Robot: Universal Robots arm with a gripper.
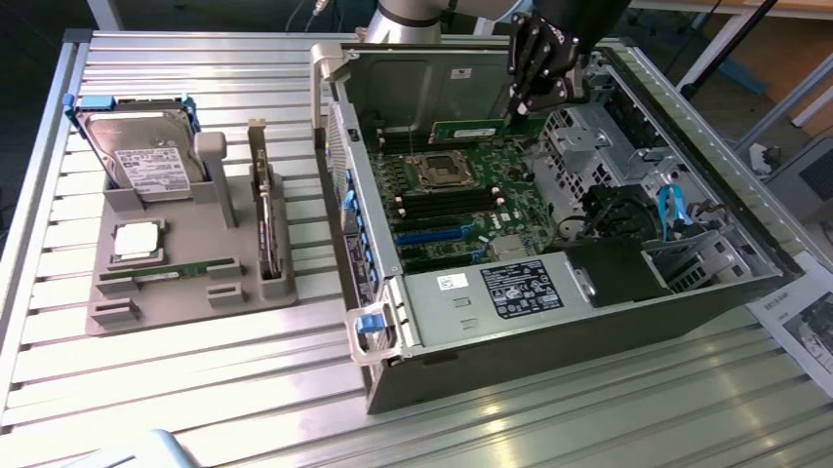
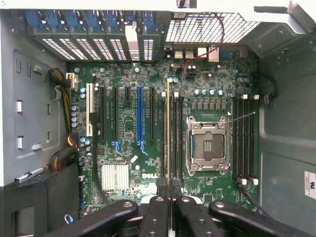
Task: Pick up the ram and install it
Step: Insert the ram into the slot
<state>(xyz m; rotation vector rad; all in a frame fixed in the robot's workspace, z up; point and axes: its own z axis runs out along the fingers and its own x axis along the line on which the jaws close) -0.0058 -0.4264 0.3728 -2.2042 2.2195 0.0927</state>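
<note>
Fingers [image 2: 156, 217] pinch the ram [image 2: 168, 128] over memory slots [image 2: 177, 138] beside the processor socket [image 2: 207, 145].

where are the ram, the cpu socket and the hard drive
ram [image 1: 466, 129]: exterior view, middle of the green stick
cpu socket [image 2: 207, 145]: wrist view, centre of the open socket
hard drive [image 1: 148, 168]: exterior view, on its white label
</note>
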